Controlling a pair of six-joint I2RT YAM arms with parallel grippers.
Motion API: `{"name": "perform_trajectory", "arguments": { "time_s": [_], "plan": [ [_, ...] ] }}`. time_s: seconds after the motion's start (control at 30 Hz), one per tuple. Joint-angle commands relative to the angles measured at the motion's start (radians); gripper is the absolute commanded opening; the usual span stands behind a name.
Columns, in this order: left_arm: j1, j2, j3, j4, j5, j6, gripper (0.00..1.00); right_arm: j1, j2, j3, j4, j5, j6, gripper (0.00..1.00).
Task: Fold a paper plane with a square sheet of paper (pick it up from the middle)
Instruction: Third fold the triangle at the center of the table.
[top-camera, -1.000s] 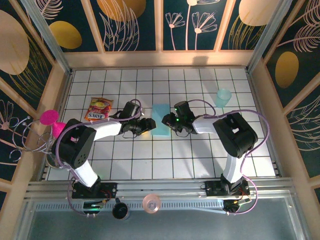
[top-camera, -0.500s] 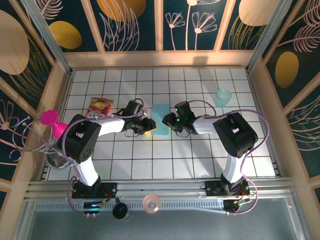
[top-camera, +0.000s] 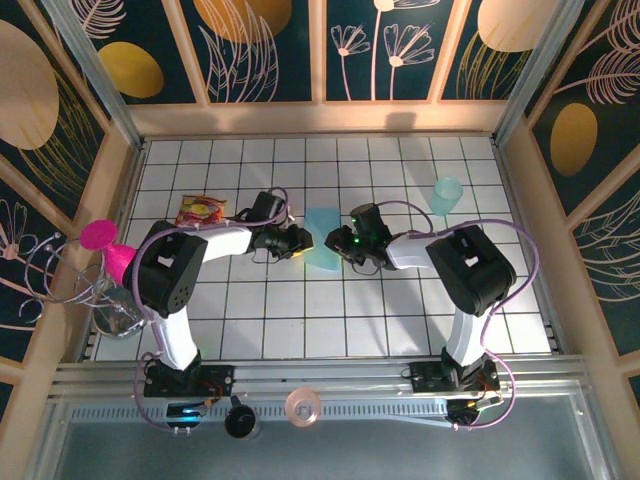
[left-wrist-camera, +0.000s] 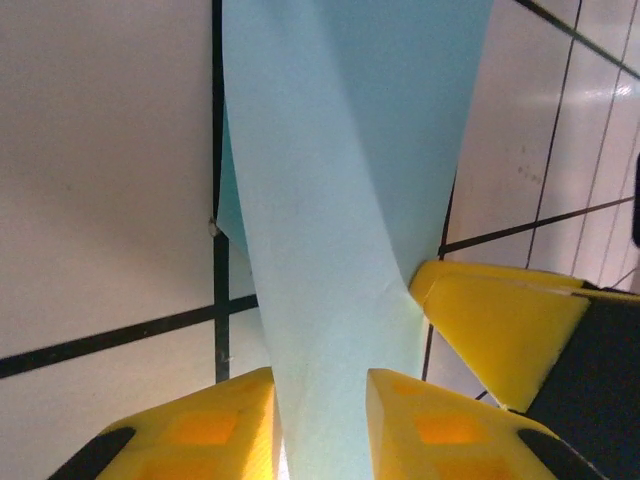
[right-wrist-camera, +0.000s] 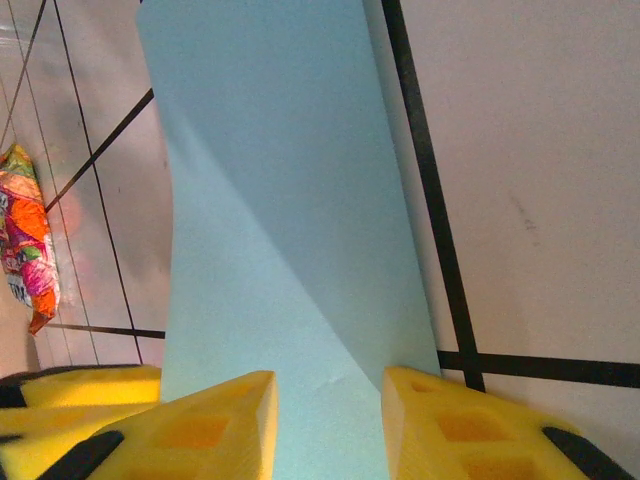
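The light-blue sheet of paper (top-camera: 322, 235) is folded into a long strip at the middle of the tiled floor. Its far end lies flat, and its near end is raised and twisted. My left gripper (top-camera: 299, 243) meets that near end from the left, and my right gripper (top-camera: 335, 243) from the right. In the left wrist view the paper (left-wrist-camera: 340, 200) runs between my left gripper's (left-wrist-camera: 320, 400) yellow fingers, with a right finger (left-wrist-camera: 500, 330) beside it. In the right wrist view the paper (right-wrist-camera: 280, 200) fills the gap of my right gripper (right-wrist-camera: 328, 400). Neither is shut on it yet.
A translucent teal cup (top-camera: 446, 195) stands at the back right. A colourful snack packet (top-camera: 200, 213) lies behind the left arm, and shows as the packet (right-wrist-camera: 28, 235) in the right wrist view. Wooden walls (top-camera: 520, 180) ring the floor.
My left arm has swung toward the back and a little right. The paper's near end has drawn in and lifted. The right gripper has barely moved.
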Motion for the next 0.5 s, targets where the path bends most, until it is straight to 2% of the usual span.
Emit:
{"name": "perform_trajectory", "arguments": {
  "time_s": [0.0, 0.33, 0.47],
  "plan": [
    [0.018, 0.013, -0.018, 0.077, 0.064, -0.052, 0.25, 0.003, 0.026, -0.043, -0.038, 0.019, 0.011, 0.33],
    [0.04, 0.028, -0.053, 0.131, 0.098, -0.089, 0.18, 0.003, 0.01, -0.053, 0.0, 0.014, 0.016, 0.34],
    [0.04, 0.033, -0.053, 0.133, 0.1, -0.091, 0.12, 0.003, -0.007, -0.047, 0.026, 0.013, 0.004, 0.35]
  ]
}}
